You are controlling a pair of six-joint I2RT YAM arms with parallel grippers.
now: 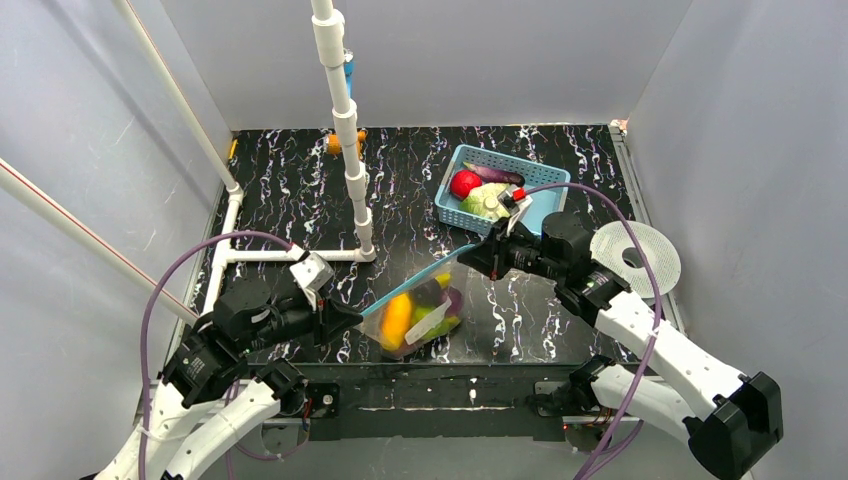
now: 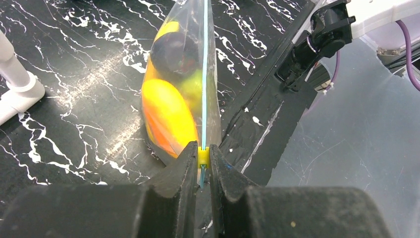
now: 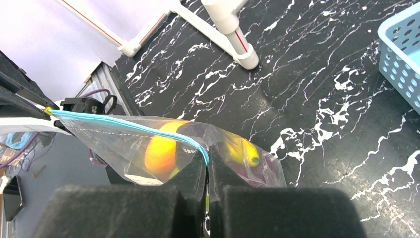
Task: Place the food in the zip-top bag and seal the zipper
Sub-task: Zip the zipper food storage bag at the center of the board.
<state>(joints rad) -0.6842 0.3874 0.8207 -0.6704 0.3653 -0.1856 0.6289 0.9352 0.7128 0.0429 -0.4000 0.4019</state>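
Note:
The zip-top bag point(image 1: 425, 315) hangs stretched between my two grippers near the table's front. Inside it are an orange mango point(image 1: 396, 318), a yellow banana point(image 3: 242, 150) and dark purple and green pieces. The teal zipper point(image 1: 420, 280) runs taut along the bag's top. My left gripper point(image 1: 352, 315) is shut on the small yellow slider point(image 2: 203, 156) at the zipper's near-left end. My right gripper point(image 1: 478, 258) is shut on the zipper's other end point(image 3: 204, 152). In the left wrist view the zipper point(image 2: 204, 74) is one straight line above the mango point(image 2: 166, 114).
A light-blue basket point(image 1: 545, 207) at the back right holds a red piece point(image 1: 464, 184), a pale green piece point(image 1: 485, 203) and a purple one point(image 1: 495, 174). A white disc point(image 1: 640, 255) lies to the right. A white pipe frame point(image 1: 345, 130) stands at the centre-left.

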